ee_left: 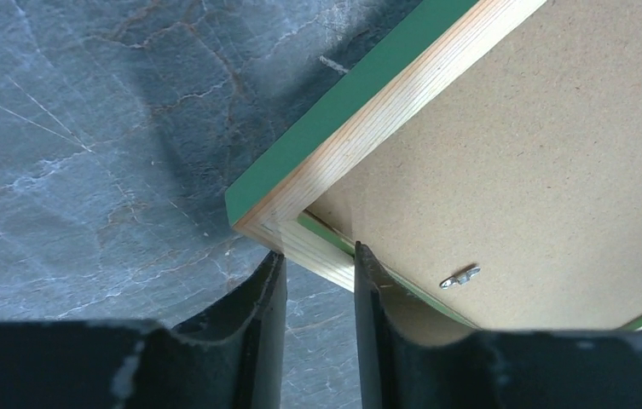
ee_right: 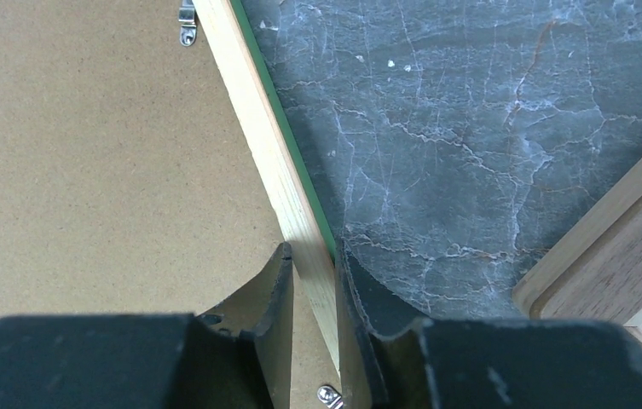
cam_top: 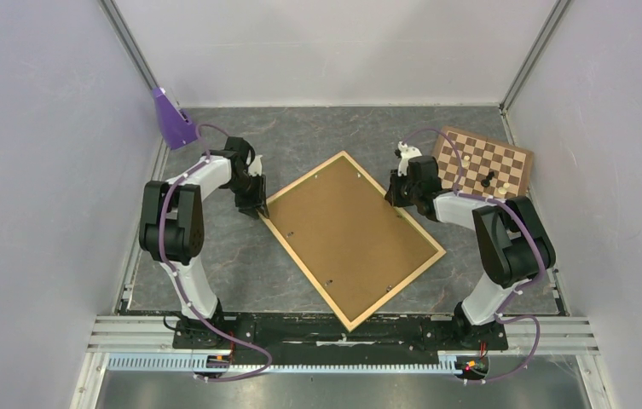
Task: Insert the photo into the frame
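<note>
Left hand [ee_left: 315,256], right hand [ee_right: 313,251], pinching frame [ee_left: 368,111] rails

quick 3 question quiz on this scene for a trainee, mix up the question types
1. True or false: the frame lies flat with its backing board facing up.
2. Which one sits astride a corner of the frame? A: the left gripper. B: the right gripper.
3. Fill in: the right gripper is clamped on the frame's thin wooden ____.
Key: 1 true; 2 A; 3 rail.
</note>
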`<move>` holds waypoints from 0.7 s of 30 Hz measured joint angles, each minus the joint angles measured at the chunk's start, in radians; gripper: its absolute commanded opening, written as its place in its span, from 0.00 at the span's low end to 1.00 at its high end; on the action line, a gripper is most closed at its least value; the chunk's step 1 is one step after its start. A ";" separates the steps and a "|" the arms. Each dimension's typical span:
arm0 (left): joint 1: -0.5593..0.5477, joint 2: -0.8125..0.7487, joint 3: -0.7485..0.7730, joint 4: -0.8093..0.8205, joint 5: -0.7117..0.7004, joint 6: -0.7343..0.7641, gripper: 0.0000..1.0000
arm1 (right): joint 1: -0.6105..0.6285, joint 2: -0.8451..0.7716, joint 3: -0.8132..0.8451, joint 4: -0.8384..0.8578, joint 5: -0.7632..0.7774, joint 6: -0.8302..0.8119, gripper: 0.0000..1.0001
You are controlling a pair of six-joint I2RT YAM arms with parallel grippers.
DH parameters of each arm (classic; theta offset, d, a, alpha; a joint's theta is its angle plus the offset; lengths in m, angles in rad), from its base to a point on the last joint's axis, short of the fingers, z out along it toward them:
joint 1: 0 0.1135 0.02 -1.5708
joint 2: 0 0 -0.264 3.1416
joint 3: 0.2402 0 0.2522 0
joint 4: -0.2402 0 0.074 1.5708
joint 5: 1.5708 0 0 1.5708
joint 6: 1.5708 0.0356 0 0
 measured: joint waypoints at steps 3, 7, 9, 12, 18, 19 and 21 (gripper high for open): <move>0.000 0.014 0.023 -0.023 -0.001 -0.003 0.18 | 0.009 -0.004 0.000 -0.004 0.010 -0.026 0.24; 0.000 0.039 0.074 -0.067 -0.007 0.001 0.06 | 0.016 -0.010 0.000 -0.015 0.029 -0.072 0.30; -0.002 0.063 0.111 -0.090 -0.012 0.002 0.02 | 0.018 -0.011 0.000 -0.020 0.034 -0.089 0.33; -0.008 0.110 0.184 -0.120 -0.019 0.016 0.02 | 0.021 -0.014 0.000 -0.026 0.033 -0.119 0.36; -0.018 0.225 0.365 -0.150 -0.019 0.030 0.02 | 0.040 -0.016 0.000 -0.035 0.011 -0.185 0.44; -0.023 0.245 0.392 -0.135 -0.018 0.031 0.02 | 0.047 -0.017 0.000 -0.035 -0.001 -0.191 0.44; -0.034 0.298 0.457 -0.124 -0.019 0.039 0.02 | 0.071 -0.017 0.000 -0.042 -0.031 -0.211 0.45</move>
